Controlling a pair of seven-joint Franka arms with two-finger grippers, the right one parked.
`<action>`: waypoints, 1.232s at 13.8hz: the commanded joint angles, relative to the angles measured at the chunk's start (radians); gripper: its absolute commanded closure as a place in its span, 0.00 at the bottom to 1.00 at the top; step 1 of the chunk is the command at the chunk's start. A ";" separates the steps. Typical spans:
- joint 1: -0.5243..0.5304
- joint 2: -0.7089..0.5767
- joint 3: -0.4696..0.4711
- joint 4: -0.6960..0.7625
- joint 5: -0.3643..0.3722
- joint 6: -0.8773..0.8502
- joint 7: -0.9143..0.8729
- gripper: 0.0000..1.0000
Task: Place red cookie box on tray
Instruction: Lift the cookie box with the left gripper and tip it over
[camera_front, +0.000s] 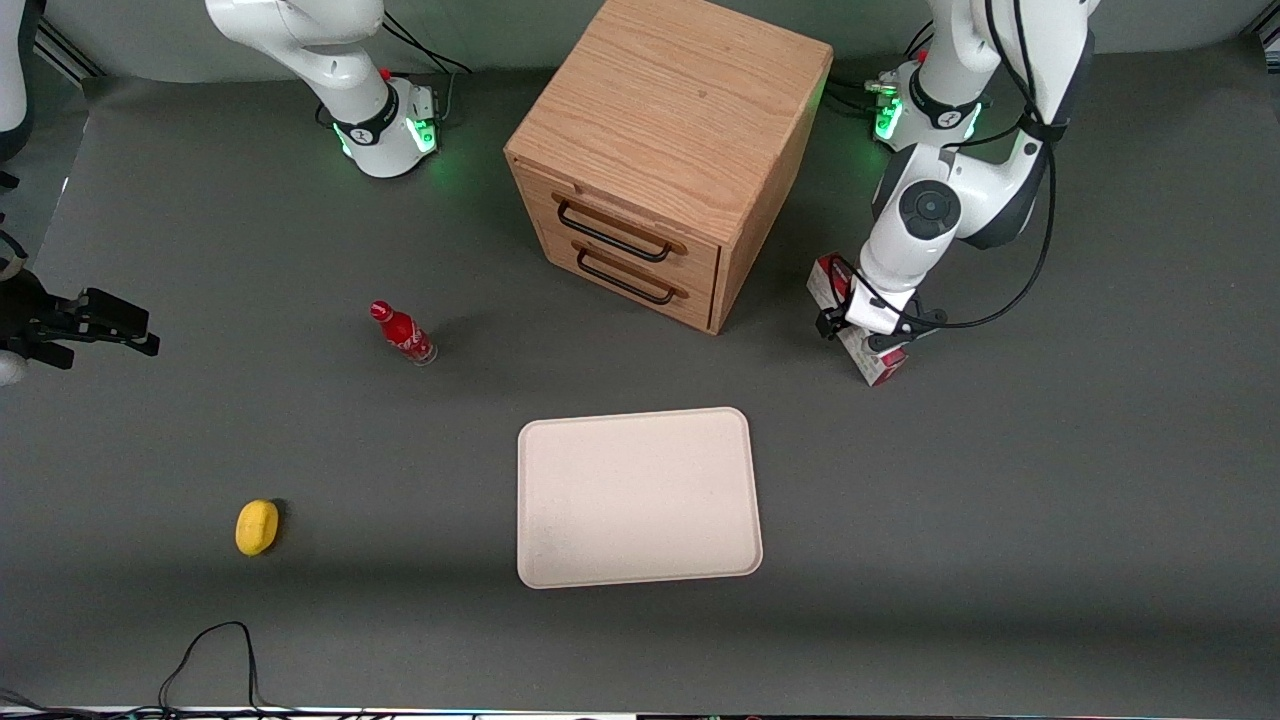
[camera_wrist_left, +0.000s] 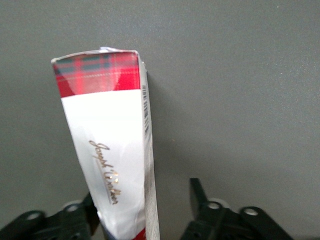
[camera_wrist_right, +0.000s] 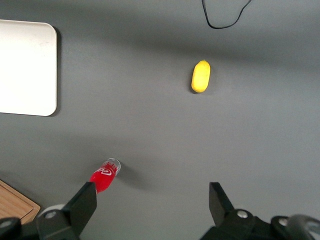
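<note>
**A:** Where's your red cookie box (camera_front: 880, 365) right now?

**B:** You'll find it on the grey table (camera_front: 1050, 480), toward the working arm's end, beside the wooden cabinet (camera_front: 665, 160) and farther from the front camera than the tray (camera_front: 637, 497). It's nowhere near the tray's rim yet.

**A:** What does it look like up close?

**B:** In your wrist view the red cookie box (camera_wrist_left: 112, 150) is a long, narrow carton: a red tartan band at one end, a white face with gold script lettering, and a barcode strip down the thin side.

**A:** And your gripper?

**B:** The gripper (camera_front: 872, 335) sits right over the box. Its 2 fingers (camera_wrist_left: 197, 192) are spread wider than the carton; one seems to touch the box, though I can't be sure, and the other stands clear with bare table showing in the gap.

**A:** Anything else on the table?

**B:** A small red bottle (camera_front: 403, 333) and a yellow lemon-like object (camera_front: 257, 527), both toward the parked arm's end.
</note>
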 joint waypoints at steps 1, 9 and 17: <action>0.003 -0.014 0.002 -0.015 0.010 0.009 0.007 1.00; 0.008 -0.098 0.033 0.012 0.008 -0.114 0.056 1.00; 0.041 -0.219 0.106 0.611 0.010 -0.958 0.191 1.00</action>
